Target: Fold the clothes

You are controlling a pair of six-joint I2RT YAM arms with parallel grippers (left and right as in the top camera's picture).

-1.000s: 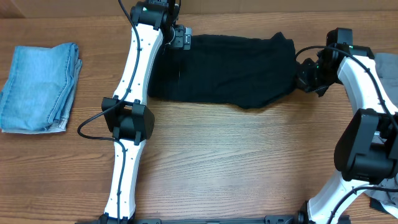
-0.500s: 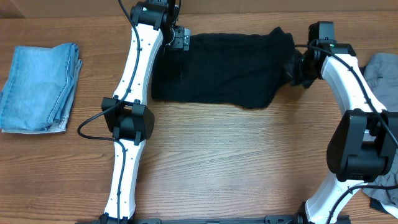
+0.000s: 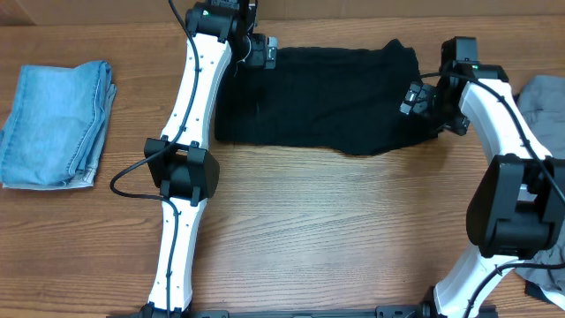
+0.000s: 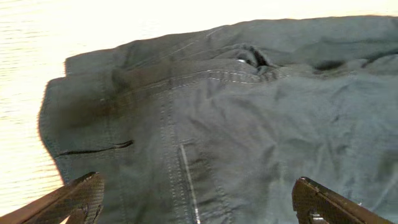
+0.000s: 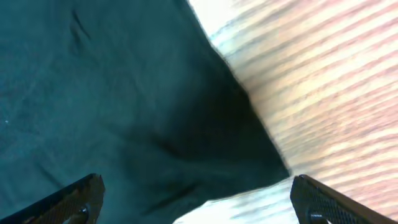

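Observation:
The black garment (image 3: 318, 97) of the clothes lies flat across the far middle of the table. My left gripper (image 3: 260, 55) hovers open over its far left corner. In the left wrist view the fingers (image 4: 81, 196) stand wide apart over stitched black cloth (image 4: 205, 112), and the left gripper (image 4: 199, 202) holds nothing. My right gripper (image 3: 415, 97) is open at the garment's right end. In the right wrist view the right gripper (image 5: 196, 202) spans the dark cloth's edge (image 5: 124, 93) and bare wood (image 5: 323, 93), empty.
Folded light-blue denim (image 3: 57, 124) lies at the left edge of the table. A grey garment (image 3: 543, 97) sits at the right edge, behind my right arm. Bare wooden tabletop (image 3: 335, 230) fills the near half between the two arm bases.
My right gripper moved left with the garment's right end, then opened and let it go. The left gripper stayed over the far left corner, still open.

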